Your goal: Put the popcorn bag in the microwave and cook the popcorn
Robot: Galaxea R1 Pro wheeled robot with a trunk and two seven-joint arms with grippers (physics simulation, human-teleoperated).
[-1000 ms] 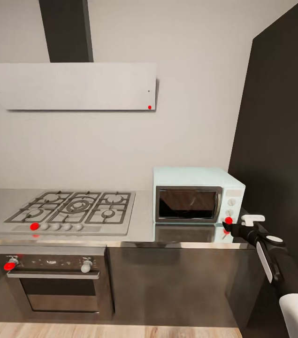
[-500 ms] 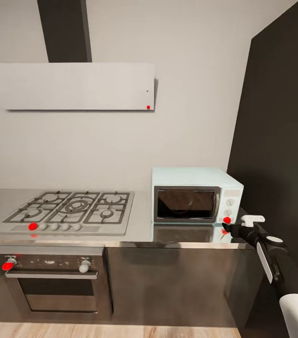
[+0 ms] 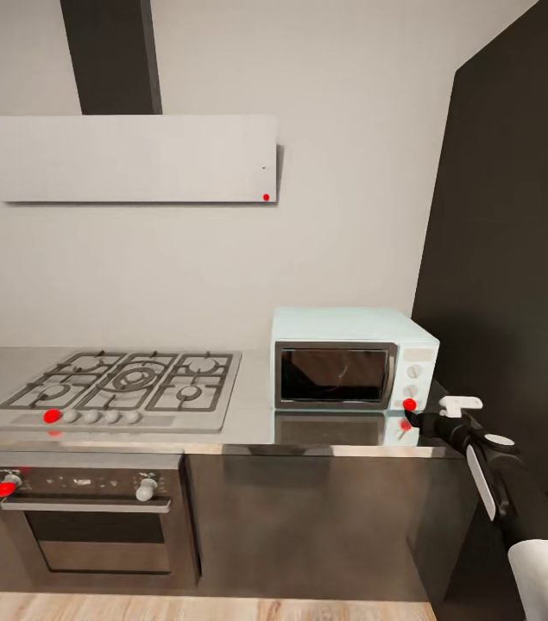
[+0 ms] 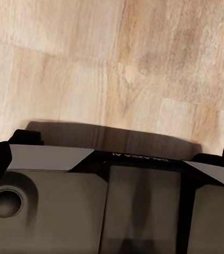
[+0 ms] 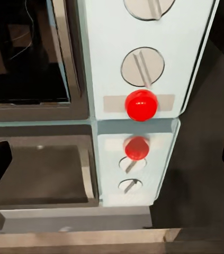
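Right gripper (image 3: 415, 420), jaws spread, sits at 5 o'clock of pale mint-blue box microwave (image 3: 353, 358); press its round red indicator light (image 5: 141, 104) squarely. Left jaws: can't tell.

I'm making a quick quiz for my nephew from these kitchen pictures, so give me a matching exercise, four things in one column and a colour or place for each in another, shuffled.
Things:
1. microwave
2. gas hob
3. oven
4. floor

Descriptions:
A. light wood planks
B. pale mint-blue, on the countertop
C. built in below the hob
D. steel with black grates

Pairs: 1-B, 2-D, 3-C, 4-A
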